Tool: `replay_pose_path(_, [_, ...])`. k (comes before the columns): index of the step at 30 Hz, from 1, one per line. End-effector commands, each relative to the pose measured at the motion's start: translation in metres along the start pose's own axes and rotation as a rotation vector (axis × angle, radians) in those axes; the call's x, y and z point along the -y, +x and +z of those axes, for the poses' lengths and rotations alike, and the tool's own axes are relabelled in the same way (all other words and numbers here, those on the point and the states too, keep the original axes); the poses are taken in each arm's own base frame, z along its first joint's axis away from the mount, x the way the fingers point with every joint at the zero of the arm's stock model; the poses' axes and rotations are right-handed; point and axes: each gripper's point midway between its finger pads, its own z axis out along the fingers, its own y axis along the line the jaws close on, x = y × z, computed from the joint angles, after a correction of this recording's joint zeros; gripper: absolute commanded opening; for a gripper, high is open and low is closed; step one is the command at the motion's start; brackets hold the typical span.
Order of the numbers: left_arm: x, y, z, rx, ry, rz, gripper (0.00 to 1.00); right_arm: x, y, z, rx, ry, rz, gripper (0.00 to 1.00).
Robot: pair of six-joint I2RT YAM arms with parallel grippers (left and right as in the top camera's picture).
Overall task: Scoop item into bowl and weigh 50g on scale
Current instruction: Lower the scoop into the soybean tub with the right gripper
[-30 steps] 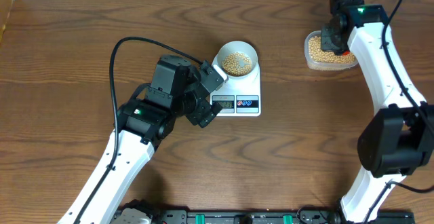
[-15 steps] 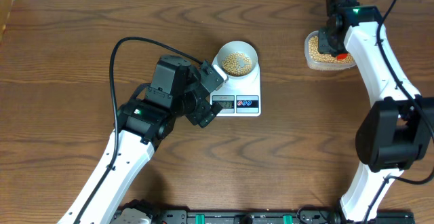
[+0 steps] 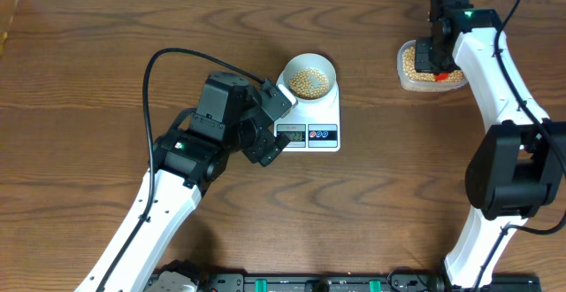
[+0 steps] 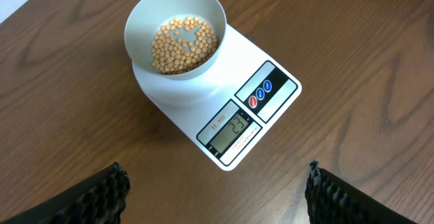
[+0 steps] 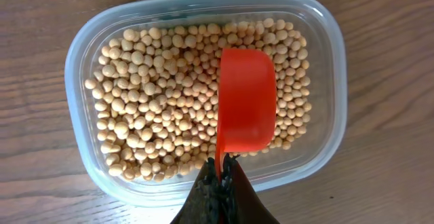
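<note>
Nearest me, the left gripper [image 4: 217,195] hangs at about 8 o'clock of the scale [image 4: 271,88], jaws spread wide and holding nothing. The bowl [image 4: 135,44] stands on the scale's platform towards its 11 o'clock corner, with a shallow layer of beans [image 4: 183,44] inside. Farther off, at 2 o'clock on the table [image 3: 106,62], the right gripper [image 5: 217,183] is clamped tight on the handle of an orange scoop [image 5: 247,98], which lies on the beans in a clear tub [image 5: 325,61].
</note>
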Motion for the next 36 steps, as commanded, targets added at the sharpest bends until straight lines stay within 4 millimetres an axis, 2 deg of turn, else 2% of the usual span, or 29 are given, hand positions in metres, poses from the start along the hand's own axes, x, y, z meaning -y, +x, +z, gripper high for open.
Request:
replay_pose_path(1, [0.001,-0.002,-0.002,0.009,0.008,0.009,0.86,-0.001,0.005,0.006,-0.030,-0.061,0.005,0.01])
replay_pose_path(8, [0.001,-0.002,-0.002,0.009,0.008,0.009,0.86,-0.003,0.011,0.010,-0.055,-0.130,0.006,0.01])
replay_pose_path(19, [0.001,-0.002,-0.002,0.009,0.008,0.009,0.86,-0.014,0.011,0.005,-0.068,-0.352,0.015,0.01])
replay_pose_path(29, [0.001,-0.002,-0.002,0.009,0.008,0.009,0.86,0.003,0.011,0.006,-0.071,-0.469,0.069,0.01])
replay_pose_path(36, [0.001,-0.002,-0.002,0.009,0.008,0.009,0.86,-0.006,0.020,0.008,-0.078,-0.610,0.084,0.01])
